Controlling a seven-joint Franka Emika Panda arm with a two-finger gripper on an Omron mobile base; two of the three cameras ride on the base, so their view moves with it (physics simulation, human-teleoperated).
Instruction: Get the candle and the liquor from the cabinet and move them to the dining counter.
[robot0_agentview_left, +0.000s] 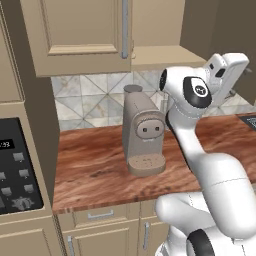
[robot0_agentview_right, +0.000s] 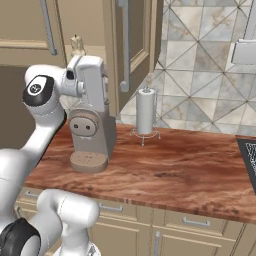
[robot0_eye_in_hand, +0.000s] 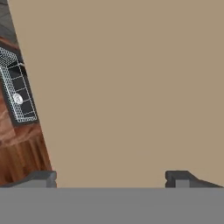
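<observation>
The arm is reaching up toward the cabinet (robot0_agentview_left: 80, 35), its hand close against a tan panel. In the hand view the fingers (robot0_eye_in_hand: 110, 178) are standing wide apart, holding nothing. A coffee machine (robot0_agentview_left: 143, 131) is sitting on the bench (robot0_agentview_left: 95, 165) below, a paper towel roll (robot0_agentview_right: 145, 112) standing to its right. Candle and liquor can't be made out for sure.

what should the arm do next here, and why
Probably ease the open gripper further into the cabinet toward an item. In the right base view one cabinet door stands open and the hand reaches up behind it; the hand view shows the fingertips spread wide with nothing between them, facing a plain tan surface.
</observation>
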